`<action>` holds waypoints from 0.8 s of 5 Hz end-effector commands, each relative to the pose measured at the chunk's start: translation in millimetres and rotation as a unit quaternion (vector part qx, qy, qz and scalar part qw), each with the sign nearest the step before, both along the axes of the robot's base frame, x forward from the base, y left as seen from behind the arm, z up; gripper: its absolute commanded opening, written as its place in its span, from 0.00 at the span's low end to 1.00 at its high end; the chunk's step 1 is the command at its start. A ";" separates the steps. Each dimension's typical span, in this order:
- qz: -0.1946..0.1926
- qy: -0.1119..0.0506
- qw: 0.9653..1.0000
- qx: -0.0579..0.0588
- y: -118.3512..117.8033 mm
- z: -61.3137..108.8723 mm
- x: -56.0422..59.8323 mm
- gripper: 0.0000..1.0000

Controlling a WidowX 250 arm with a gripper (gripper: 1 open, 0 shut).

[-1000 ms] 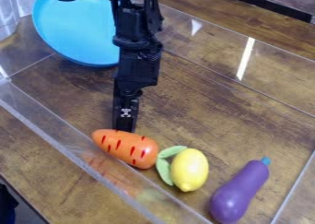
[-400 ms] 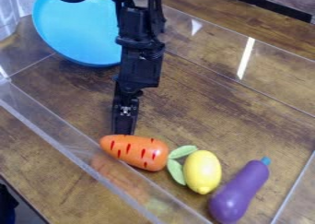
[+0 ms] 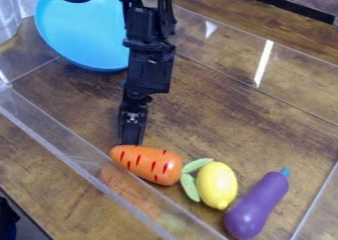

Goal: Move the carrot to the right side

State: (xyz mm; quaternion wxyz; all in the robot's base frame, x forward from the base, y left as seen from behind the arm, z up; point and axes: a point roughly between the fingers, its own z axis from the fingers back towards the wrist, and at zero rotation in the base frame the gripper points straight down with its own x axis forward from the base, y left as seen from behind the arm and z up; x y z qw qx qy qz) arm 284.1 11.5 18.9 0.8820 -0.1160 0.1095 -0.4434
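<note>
Carrot (image 3: pixel 146 163) beside lemon (image 3: pixel 216 183), end effector (image 3: pixel 130 126) above

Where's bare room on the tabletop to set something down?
Free: the wood right of the gripper, up to the clear wall, and the patch left of the gripper below the blue bowl. Crowded: the near edge, where carrot, lemon and eggplant sit in a row.

— What sits beneath the black robot gripper (image 3: pixel 130 123)?
— A stubby orange-red plastic carrot (image 3: pixel 146 162), at its five o'clock.
— And beyond?
— A yellow plastic lemon (image 3: pixel 215 184) at the carrot's four o'clock, then a purple plastic eggplant (image 3: pixel 258 207).
</note>
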 end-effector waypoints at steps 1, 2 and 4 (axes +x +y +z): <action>-0.018 0.021 1.000 -0.005 -5.0 -9.6 -5.8 1.00; -0.026 0.023 0.999 -0.007 -7.6 -9.9 -7.2 1.00; -0.038 0.029 0.999 -0.012 -12.0 -9.7 -10.4 1.00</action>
